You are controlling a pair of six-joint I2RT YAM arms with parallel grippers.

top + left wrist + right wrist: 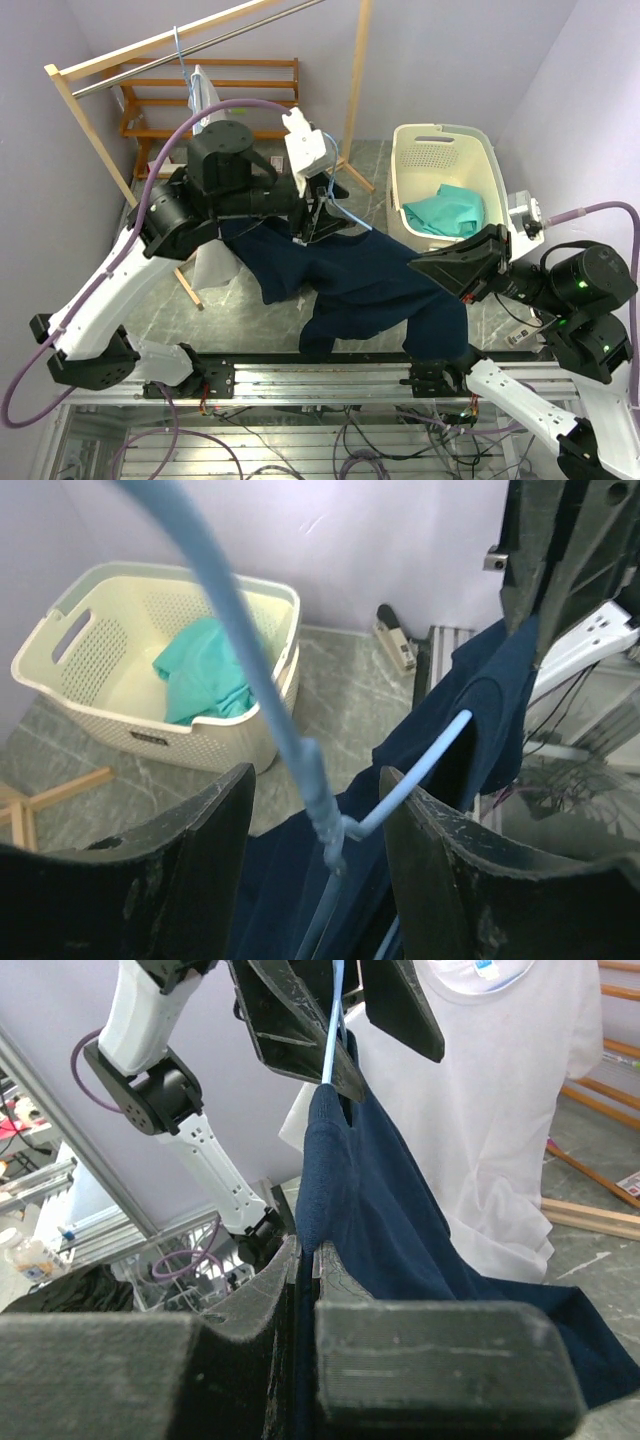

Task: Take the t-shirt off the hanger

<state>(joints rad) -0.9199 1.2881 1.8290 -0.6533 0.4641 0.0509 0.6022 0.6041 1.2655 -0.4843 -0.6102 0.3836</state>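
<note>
Matt cloth t-shirt (370, 280); smooth plastic hanger (322, 805); perforated plastic basket (90, 655).

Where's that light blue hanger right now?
In the left wrist view the hanger sits centre-frame between the fingers of the left tool, the navy t-shirt draped from it on the right and the white basket behind on the left.

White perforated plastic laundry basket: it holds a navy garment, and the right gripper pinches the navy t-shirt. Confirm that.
Not quite. The white perforated plastic laundry basket holds a teal garment, not a navy one; the top external view shows it. The rest stands: the right gripper pinches the navy t-shirt.
</note>
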